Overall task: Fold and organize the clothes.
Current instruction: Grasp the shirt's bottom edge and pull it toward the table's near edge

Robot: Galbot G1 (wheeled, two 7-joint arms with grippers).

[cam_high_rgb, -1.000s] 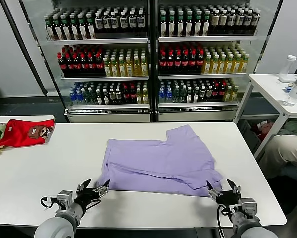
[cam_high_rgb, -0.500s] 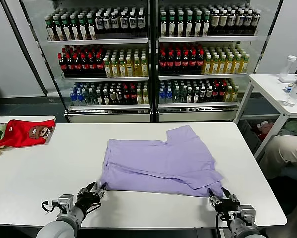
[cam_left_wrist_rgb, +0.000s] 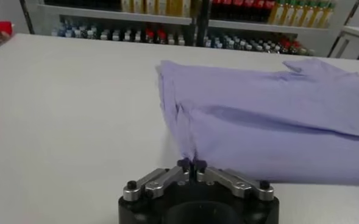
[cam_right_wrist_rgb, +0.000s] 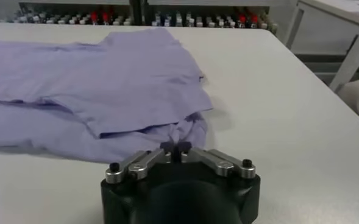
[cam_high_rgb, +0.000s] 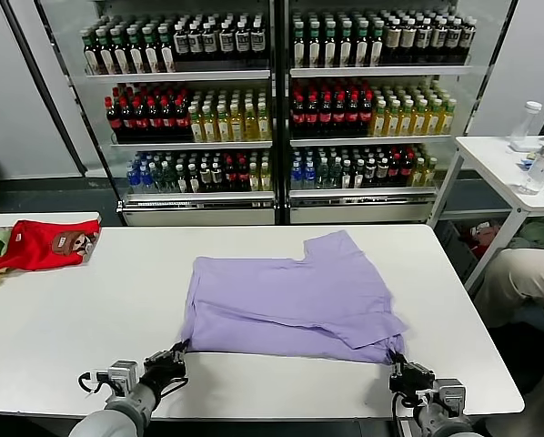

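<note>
Left gripper (cam_left_wrist_rgb: 192, 163) and right gripper (cam_right_wrist_rgb: 175, 148), open a second ago, have each clamped a near corner of the T-shirt (cam_high_rgb: 290, 296). Both near corners appear secured, so a fold away from the robot looks possible. The shirt lies part-folded mid-table (cam_high_rgb: 63, 319). A red garment (cam_high_rgb: 40, 243) lies far left; drink shelves (cam_high_rgb: 272, 109) stand behind.

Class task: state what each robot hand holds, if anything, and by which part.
Both hold the lavender T-shirt: left hand pinches its near left corner, right hand its near right corner.
</note>
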